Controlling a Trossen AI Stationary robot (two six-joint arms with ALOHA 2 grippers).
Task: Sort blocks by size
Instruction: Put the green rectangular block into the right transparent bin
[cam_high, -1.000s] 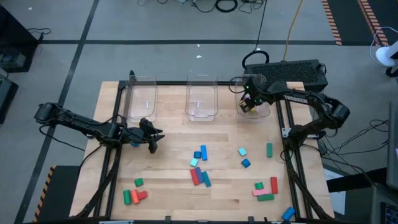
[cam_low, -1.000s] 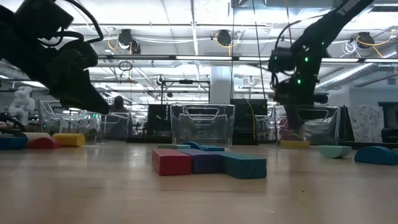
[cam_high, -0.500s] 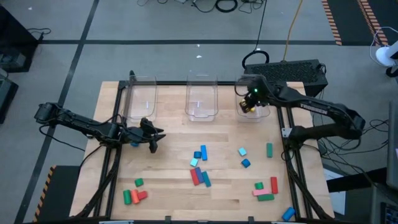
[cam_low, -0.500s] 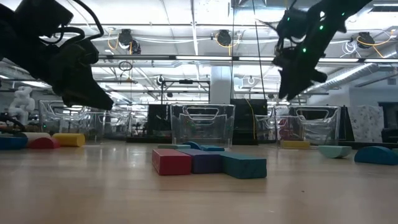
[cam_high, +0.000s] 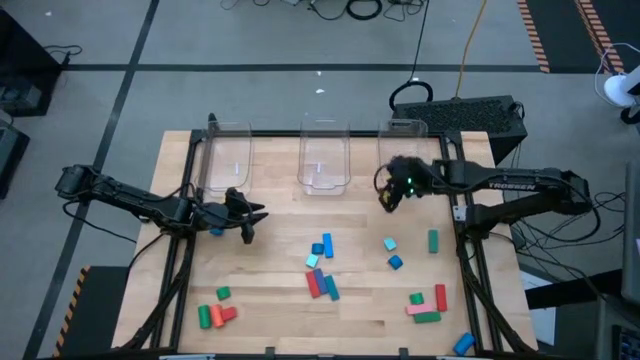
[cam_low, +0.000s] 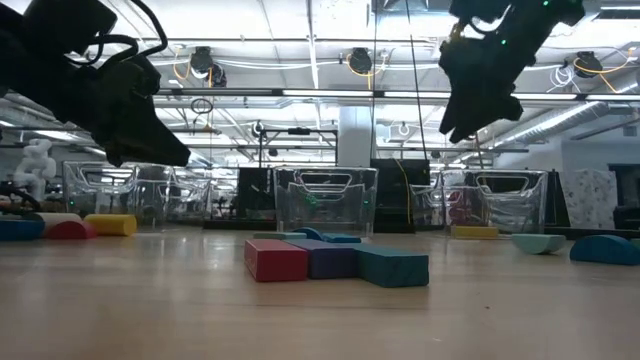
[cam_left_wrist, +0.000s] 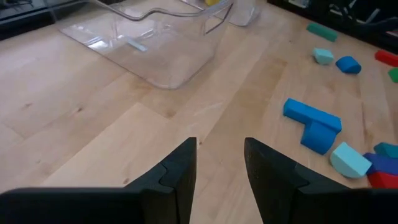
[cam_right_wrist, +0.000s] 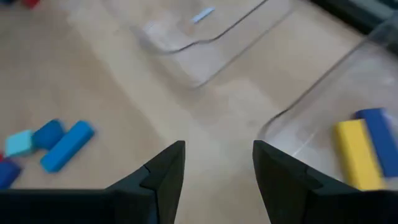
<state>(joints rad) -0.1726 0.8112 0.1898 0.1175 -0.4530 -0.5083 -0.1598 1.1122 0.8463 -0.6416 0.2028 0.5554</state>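
Observation:
Coloured blocks lie scattered on the wooden table: blue bars (cam_high: 325, 245), a red, blue and teal group (cam_high: 320, 285), a light blue cube (cam_high: 389, 243), a green bar (cam_high: 433, 240), and green, orange and red pieces (cam_high: 215, 312) at the near left. A yellow bar (cam_right_wrist: 357, 149) and a blue block (cam_right_wrist: 379, 134) lie in the right clear bin (cam_right_wrist: 311, 106). My left gripper (cam_high: 250, 222) (cam_left_wrist: 221, 165) is open and empty above the table's left part. My right gripper (cam_high: 388, 195) (cam_right_wrist: 219, 165) is open and empty, raised just in front of the right bin.
Three clear bins stand in a row along the far edge: left (cam_high: 228, 160), middle (cam_high: 323, 160) and right (cam_high: 405, 135). More blocks lie at the near right (cam_high: 428, 305) and by the near right corner (cam_high: 462, 343). Bare wood shows between the bins and the blocks.
My right gripper has risen from over the right bin and drawn back toward the table's near edge, a little to the left. The yellow bar stays in the bin.

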